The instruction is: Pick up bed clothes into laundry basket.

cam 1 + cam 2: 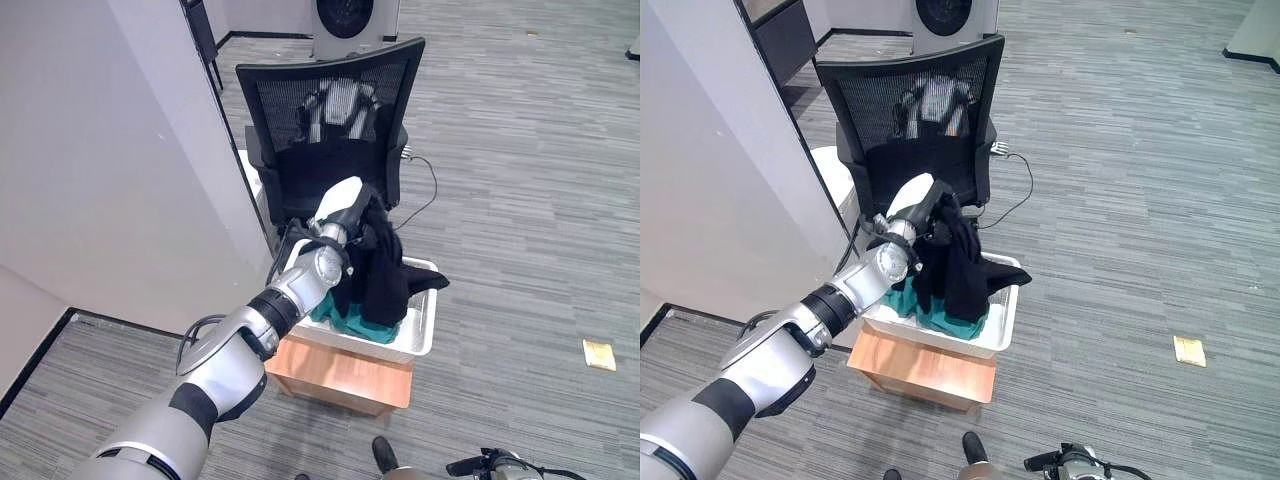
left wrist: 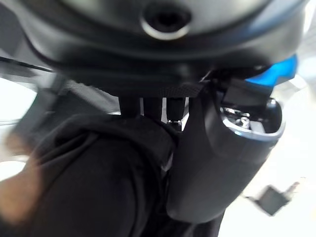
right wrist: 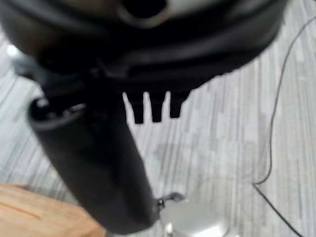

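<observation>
Centre frame, the robot's left hand [image 1: 343, 207] reaches in from the lower left and holds a black garment [image 1: 382, 262], its fingers [image 2: 153, 106] and thumb curled round the dark cloth as the left wrist view shows. The garment hangs from the hand down into a white laundry basket [image 1: 418, 335], one sleeve draped over the basket's right rim. A teal piece of clothing [image 1: 360, 324] lies inside the basket beneath it. The basket sits on a low wooden stand [image 1: 345, 378] in the lower middle of the frame. Just behind, toward the top centre, stands a black mesh-backed office chair [image 1: 330, 110], and a white appliance with a round dark opening [image 1: 355, 20] is at the top edge beyond it. A pale wall [image 1: 110, 160] fills the left side. Grey striped carpet [image 1: 530, 170] covers the floor, with a small tan tile [image 1: 599, 354] lying at the right edge. The right hand [image 3: 103, 168] shows in its wrist view over the carpet, fingers short and straight, holding nothing.
</observation>
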